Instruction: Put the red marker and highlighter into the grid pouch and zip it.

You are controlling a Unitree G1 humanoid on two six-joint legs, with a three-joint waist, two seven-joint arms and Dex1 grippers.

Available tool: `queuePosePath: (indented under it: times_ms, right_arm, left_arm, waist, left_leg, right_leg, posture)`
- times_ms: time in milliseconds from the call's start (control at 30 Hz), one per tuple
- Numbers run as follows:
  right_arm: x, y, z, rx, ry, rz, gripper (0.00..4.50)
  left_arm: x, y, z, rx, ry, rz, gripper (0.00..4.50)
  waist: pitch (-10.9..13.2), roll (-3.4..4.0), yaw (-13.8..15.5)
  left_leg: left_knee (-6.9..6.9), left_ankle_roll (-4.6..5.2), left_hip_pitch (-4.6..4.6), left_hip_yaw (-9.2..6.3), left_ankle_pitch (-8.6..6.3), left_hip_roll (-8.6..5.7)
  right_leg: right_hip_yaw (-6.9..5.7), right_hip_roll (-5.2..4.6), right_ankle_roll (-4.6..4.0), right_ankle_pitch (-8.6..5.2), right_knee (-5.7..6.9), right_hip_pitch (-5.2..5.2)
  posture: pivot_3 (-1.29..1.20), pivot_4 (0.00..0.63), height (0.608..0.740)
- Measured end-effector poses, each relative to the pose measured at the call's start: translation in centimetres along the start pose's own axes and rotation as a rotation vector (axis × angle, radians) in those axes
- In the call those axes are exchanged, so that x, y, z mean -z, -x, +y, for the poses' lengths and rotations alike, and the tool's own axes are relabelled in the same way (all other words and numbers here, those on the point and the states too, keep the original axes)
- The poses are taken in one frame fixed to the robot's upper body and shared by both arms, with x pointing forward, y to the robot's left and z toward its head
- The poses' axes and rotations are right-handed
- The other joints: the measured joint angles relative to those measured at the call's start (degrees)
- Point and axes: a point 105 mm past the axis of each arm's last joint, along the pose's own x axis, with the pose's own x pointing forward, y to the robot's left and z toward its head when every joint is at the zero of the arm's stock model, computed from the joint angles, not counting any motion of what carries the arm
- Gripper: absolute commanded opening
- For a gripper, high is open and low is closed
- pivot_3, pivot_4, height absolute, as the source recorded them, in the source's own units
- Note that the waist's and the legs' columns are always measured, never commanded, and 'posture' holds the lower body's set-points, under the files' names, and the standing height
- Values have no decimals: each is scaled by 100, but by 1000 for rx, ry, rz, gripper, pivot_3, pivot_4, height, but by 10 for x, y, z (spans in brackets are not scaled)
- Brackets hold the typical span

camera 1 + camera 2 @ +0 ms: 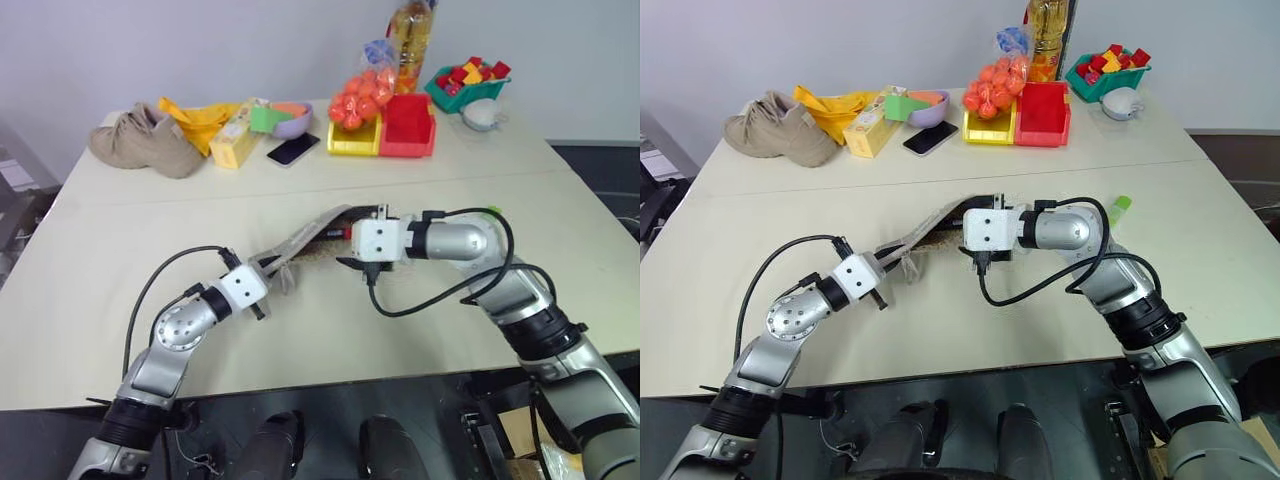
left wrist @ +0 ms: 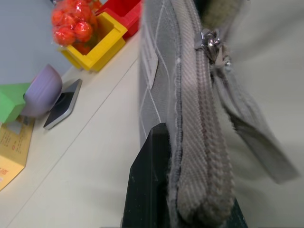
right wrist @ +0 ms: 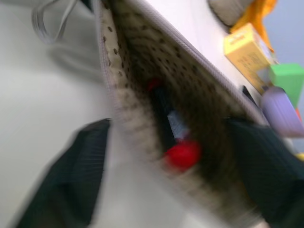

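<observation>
left gripper (image 1: 268, 277) pinches grid pouch (image 1: 310, 240); red marker (image 3: 167, 124) inside; right gripper (image 3: 166, 175) spread.

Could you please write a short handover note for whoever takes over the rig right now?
Left pincer: shut on the grid pouch, pinching its end by the zip.
Right pincer: open, fingers either side of the pouch's open mouth.
Red marker: inside the pouch.
Highlighter: on the table behind the right arm, outside the pouch.
Done: marker in.
Left: pick up the highlighter, drop it in, zip shut.
</observation>
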Motion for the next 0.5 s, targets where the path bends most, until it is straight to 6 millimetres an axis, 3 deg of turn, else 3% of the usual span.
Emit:
queuePosePath:
  times_ms: [133, 200, 233, 267, 467, 500]
  right_arm:
    - [-1, 32, -7, 70, -289, -114, 3941]
    - [11, 48, -14, 131, -423, -122, 3941]
    - [22, 55, -21, 186, -484, -104, 4215]
    - [36, 62, -27, 246, -542, -78, 4463]
    - [159, 112, -50, 813, -946, 309, 4490]
    - [170, 119, -50, 878, -970, 363, 4490]
  left_arm:
    - [6, -2, 4, -64, 36, 37, 0]
    - [9, -2, 7, -104, 51, 59, 0]
    - [11, -2, 9, -124, 60, 71, 0]
    - [12, -3, 9, -138, 69, 77, 0]
    - [14, -9, 6, -184, 94, 100, 0]
    - [14, -10, 4, -182, 98, 101, 0]
  waist:
    - [0, -1, 16]
    - [0, 0, 11]
    - [0, -1, 1]
    - [0, -1, -1]
    - [-1, 3, -15]
    - [-1, 3, -14]
  left_leg:
    - [2, 2, 0, -2, -2, 0]
    - [5, 2, 2, -2, -1, 0]
    - [6, 2, 4, -2, -1, 0]
    - [6, 2, 6, -1, -1, 1]
    - [0, 0, 4, 8, 0, 0]
    - [-3, 0, 3, 9, 1, 0]
  right_leg:
    - [-1, 0, 0, 0, -4, 6]
    - [-1, 0, 0, 1, -3, 8]
    - [-1, 0, 0, 1, -1, 9]
    - [-1, 0, 0, 1, -1, 11]
    - [5, -1, -1, 1, 2, 2]
    - [6, -2, -1, 1, 2, -1]
  posture:
    - [0, 150, 740]
    - [0, 150, 740]
    - [0, 150, 740]
    - [0, 150, 740]
    - [0, 150, 740]
    - [0, 150, 740]
